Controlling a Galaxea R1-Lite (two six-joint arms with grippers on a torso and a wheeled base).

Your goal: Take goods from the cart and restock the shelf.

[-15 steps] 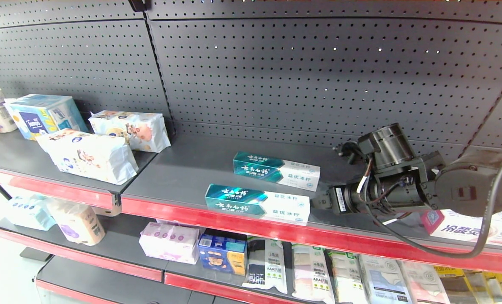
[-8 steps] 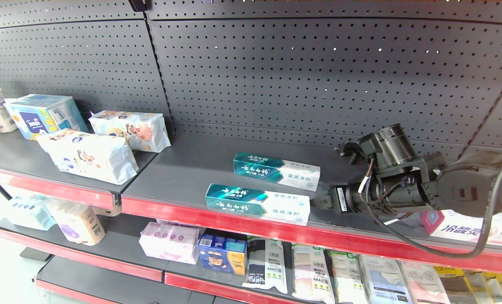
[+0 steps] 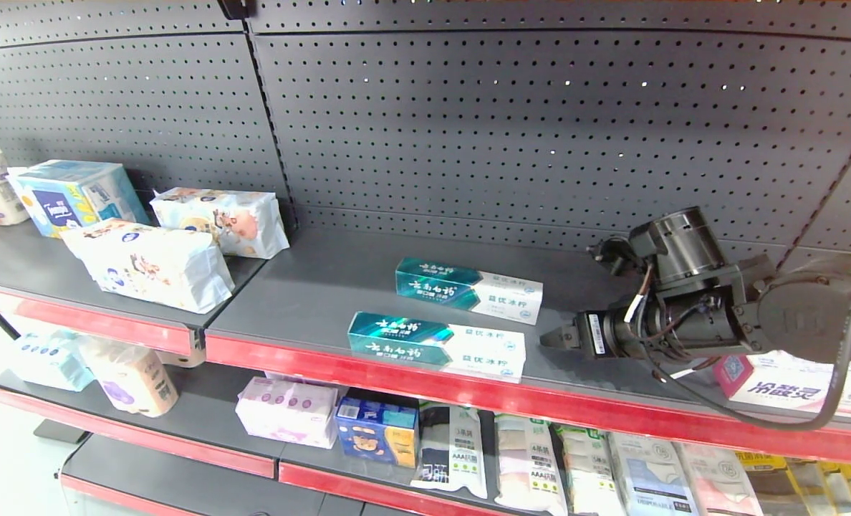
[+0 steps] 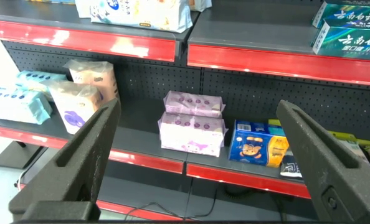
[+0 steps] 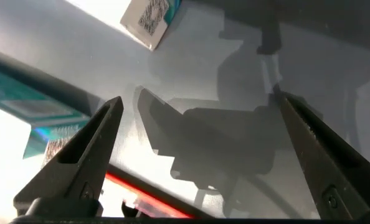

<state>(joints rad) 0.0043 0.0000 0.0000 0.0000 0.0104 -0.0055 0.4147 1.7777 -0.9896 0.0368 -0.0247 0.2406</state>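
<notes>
Right claw (image 3: pixel 546 338) spread, empty, over shelf (image 3: pixel 339 287) beside front toothpaste box (image 3: pixel 436 346); left claw (image 4: pixel 199 107) spread, empty.

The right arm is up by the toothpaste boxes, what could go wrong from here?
The open right pincer sits just off the end of the front toothpaste box, which lies along the red shelf lip; a sideways bump could tip it off. The right arm hangs low over the white box and might drag it.
</notes>
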